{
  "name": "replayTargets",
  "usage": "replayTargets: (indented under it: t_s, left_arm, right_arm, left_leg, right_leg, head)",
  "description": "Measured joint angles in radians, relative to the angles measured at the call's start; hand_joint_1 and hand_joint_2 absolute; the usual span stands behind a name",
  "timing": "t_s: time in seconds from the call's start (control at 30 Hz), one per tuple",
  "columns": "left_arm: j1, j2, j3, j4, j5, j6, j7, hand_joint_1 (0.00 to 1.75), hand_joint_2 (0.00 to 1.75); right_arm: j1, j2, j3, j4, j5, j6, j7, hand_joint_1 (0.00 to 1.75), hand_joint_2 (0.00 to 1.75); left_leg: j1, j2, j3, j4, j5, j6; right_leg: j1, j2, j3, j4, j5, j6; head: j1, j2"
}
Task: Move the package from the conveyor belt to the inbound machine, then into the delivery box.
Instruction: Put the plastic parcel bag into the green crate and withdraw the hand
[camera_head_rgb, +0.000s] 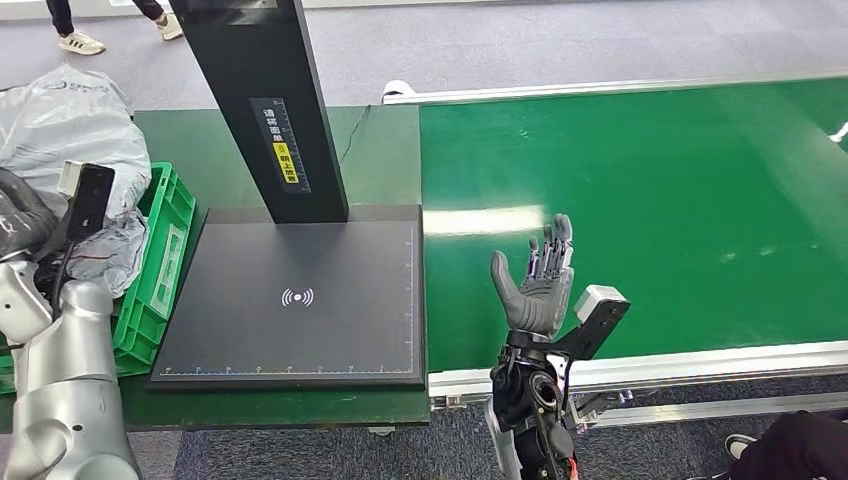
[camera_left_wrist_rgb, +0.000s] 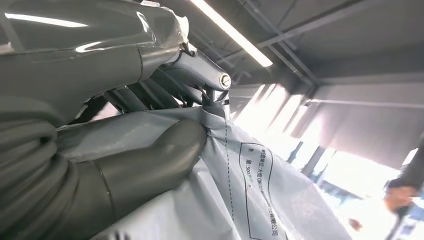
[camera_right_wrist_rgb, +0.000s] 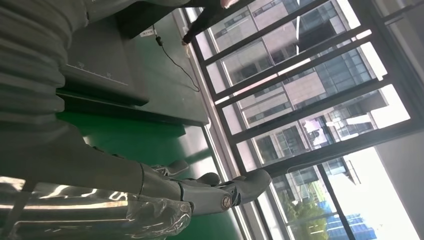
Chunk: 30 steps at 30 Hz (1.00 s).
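From the head view, the right hand (camera_head_rgb: 540, 285) is held upright over the near edge of the green conveyor belt (camera_head_rgb: 650, 200), its fingers standing straight and apart with nothing in them. Beside the belt's left edge the inbound machine (camera_head_rgb: 290, 300) is sitting on the dark green table (camera_head_rgb: 385, 150), its flat black plate bare and its black post (camera_head_rgb: 265, 100) rising from the plate's far edge. Past the plate's left edge a green crate (camera_head_rgb: 165, 250) is lying at the table's left side, and the grey package (camera_head_rgb: 70, 130) is bulging over and above it (crumpled, glossy plastic). The left arm (camera_head_rgb: 60, 390) is reaching up at the picture's left edge with its black wrist camera in front of the package. A person's shoes (camera_head_rgb: 80, 42) are standing on the grey floor beyond the table's far edge. In the left wrist view, the left hand (camera_left_wrist_rgb: 165, 145) is pinching the package (camera_left_wrist_rgb: 250, 200) between its thick thumb and its darker fingers (camera_left_wrist_rgb: 200, 75), the printed grey film bunching at the grip. In the right wrist view, the right hand (camera_right_wrist_rgb: 200, 192) is holding its fingers stretched out and separated over the belt (camera_right_wrist_rgb: 140, 140), with the machine's plate and a trailing cable (camera_right_wrist_rgb: 177, 65) on the table behind, before tall windows.
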Motion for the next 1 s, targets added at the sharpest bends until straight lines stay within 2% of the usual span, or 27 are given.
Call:
replayTargets:
  t_s: [0.27, 0.33, 0.37, 0.4, 0.47, 0.5, 0.8, 1.0]
  left_arm:
    - [-0.046, 0.084, -0.012, 0.143, -0.026, 0.0, 0.101, 1.75, 1.75]
    - [-0.056, 0.099, -0.013, 0.177, -0.028, 0.0, 0.117, 1.61, 1.75]
    - [-0.062, 0.106, -0.013, 0.194, -0.029, 0.0, 0.126, 1.29, 1.75]
    - [-0.068, 0.112, -0.014, 0.21, -0.031, 0.0, 0.134, 0.86, 1.75]
    - [-0.079, 0.121, -0.014, 0.244, -0.037, 0.0, 0.153, 0.13, 1.75]
    - [-0.084, 0.125, -0.015, 0.26, -0.039, 0.0, 0.162, 0.01, 1.75]
    - [-0.107, 0.14, -0.029, 0.373, -0.062, -0.02, 0.23, 0.0, 1.75]
    - [-0.115, 0.141, -0.038, 0.403, -0.051, -0.026, 0.223, 0.0, 1.75]
  right_arm:
    - [0.002, 0.0, 0.0, -0.001, -0.001, 0.004, 0.002, 0.0, 1.75]
    - [0.003, 0.0, 0.0, -0.004, -0.001, 0.004, 0.003, 0.0, 1.75]
    - [0.004, 0.0, 0.0, -0.006, -0.001, 0.004, 0.004, 0.0, 1.75]
    - [0.006, 0.0, 0.0, -0.009, -0.002, 0.004, 0.005, 0.0, 1.75]
    - [0.011, 0.0, 0.0, -0.017, -0.002, 0.004, 0.008, 0.0, 1.75]
    - [0.013, 0.0, 0.0, -0.02, -0.002, 0.004, 0.009, 0.0, 1.75]
    - [0.023, 0.0, 0.0, -0.043, 0.005, 0.004, 0.021, 0.0, 1.75]
    - [0.027, 0.0, 0.0, -0.05, 0.011, 0.004, 0.029, 0.0, 1.75]
  left_leg:
    - [0.0, 0.0, 0.0, 0.0, 0.0, 0.0]
    - [0.0, 0.0, 0.0, 0.0, 0.0, 0.0]
    - [0.0, 0.0, 0.0, 0.0, 0.0, 0.0]
    - [0.0, 0.0, 0.0, 0.0, 0.0, 0.0]
    - [0.0, 0.0, 0.0, 0.0, 0.0, 0.0]
    - [0.0, 0.0, 0.0, 0.0, 0.0, 0.0]
    - [0.0, 0.0, 0.0, 0.0, 0.0, 0.0]
    - [0.0, 0.0, 0.0, 0.0, 0.0, 0.0]
  right_leg:
    - [0.0, 0.0, 0.0, 0.0, 0.0, 0.0]
    - [0.0, 0.0, 0.0, 0.0, 0.0, 0.0]
    - [0.0, 0.0, 0.0, 0.0, 0.0, 0.0]
    - [0.0, 0.0, 0.0, 0.0, 0.0, 0.0]
    - [0.0, 0.0, 0.0, 0.0, 0.0, 0.0]
    - [0.0, 0.0, 0.0, 0.0, 0.0, 0.0]
    - [0.0, 0.0, 0.0, 0.0, 0.0, 0.0]
    - [0.0, 0.0, 0.0, 0.0, 0.0, 0.0]
  head:
    - [0.0, 0.0]
    - [0.0, 0.0]
    - [0.0, 0.0]
    - [0.0, 0.0]
    - [0.0, 0.0]
    - [0.0, 0.0]
    - [0.0, 0.0]
    - [0.0, 0.0]
